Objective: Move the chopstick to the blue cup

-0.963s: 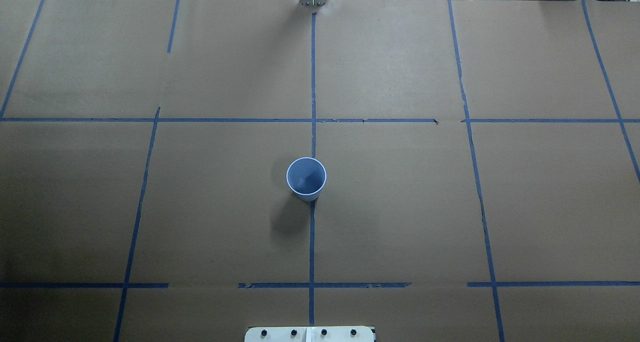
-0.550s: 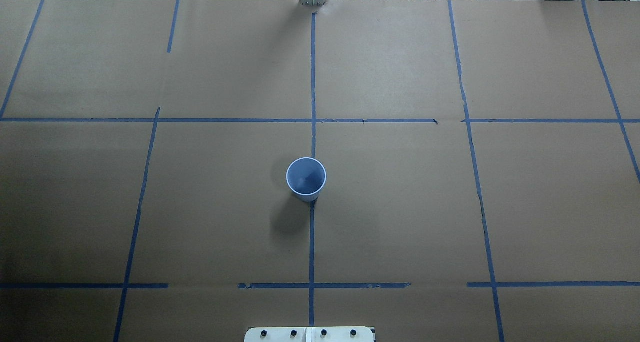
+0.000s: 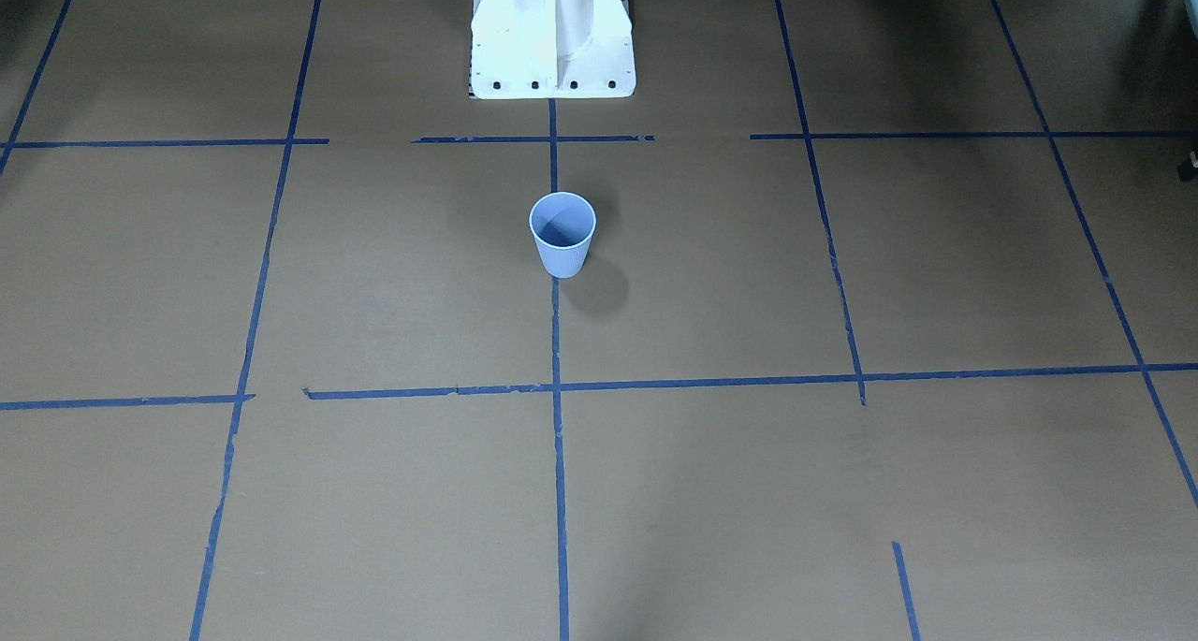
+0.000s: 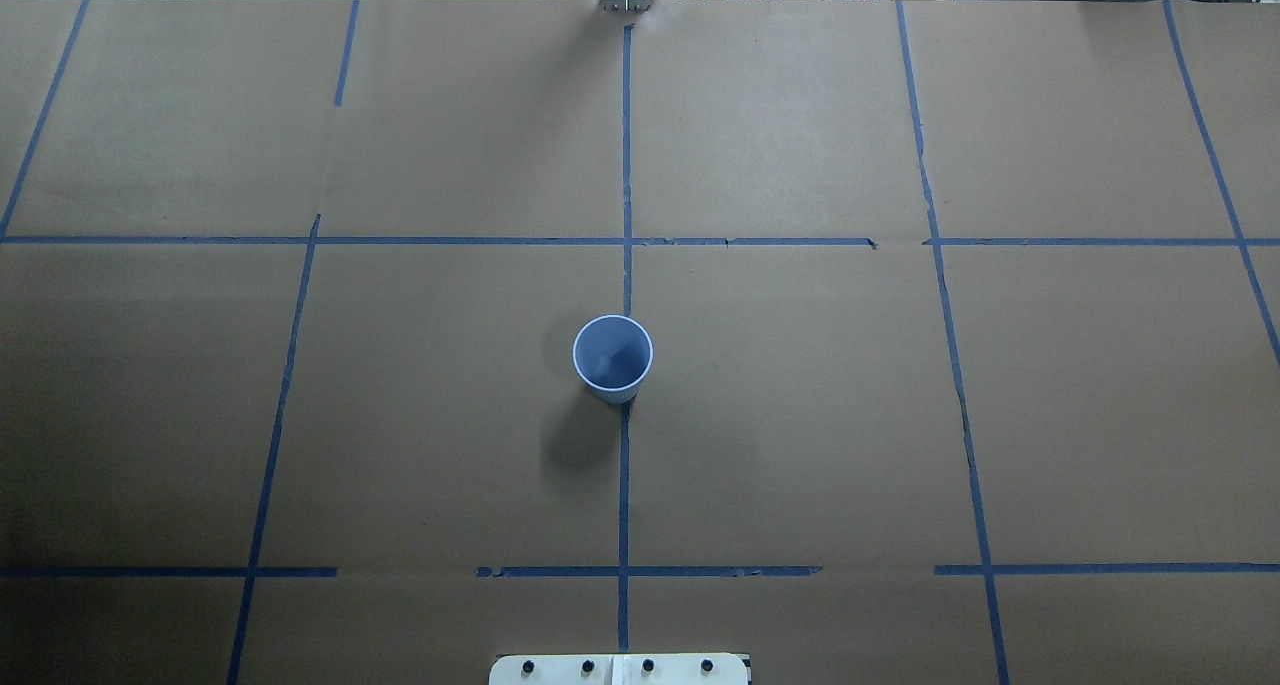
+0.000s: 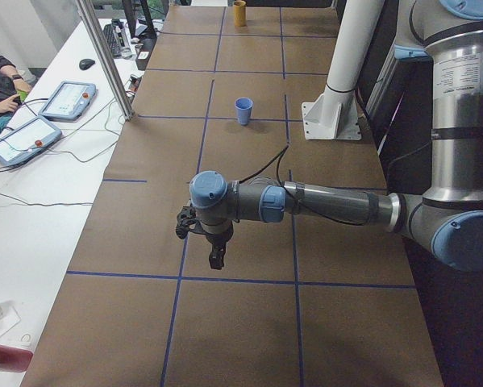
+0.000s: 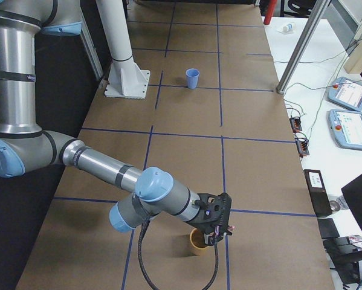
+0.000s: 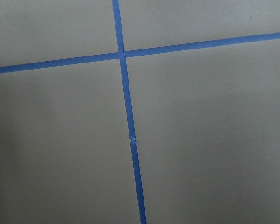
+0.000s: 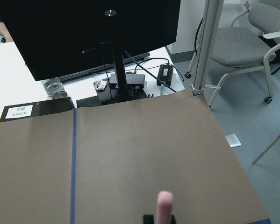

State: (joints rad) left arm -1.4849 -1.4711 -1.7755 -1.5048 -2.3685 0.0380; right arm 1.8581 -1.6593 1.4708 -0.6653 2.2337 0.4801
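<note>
The blue cup [image 4: 612, 357] stands upright and empty at the table's middle; it also shows in the front-facing view [image 3: 562, 234] and both side views [image 5: 243, 110] [image 6: 193, 78]. No arm is near it. My right gripper [image 6: 220, 231] hovers far off at the right end of the table, well above a tan cup [image 6: 197, 241]. A pinkish chopstick with a paler tip [image 8: 165, 206] pokes out from between its dark fingers. My left gripper [image 5: 215, 260] points down over bare table at the left end; I cannot tell whether it is open.
The white robot base [image 3: 552, 37] stands behind the blue cup. Blue tape lines [image 7: 125, 100] cross the brown paper cover. Beyond the right table end are a monitor stand [image 8: 116, 56] and a chair [image 8: 252, 42]. Tablets [image 5: 31, 133] lie on a side table.
</note>
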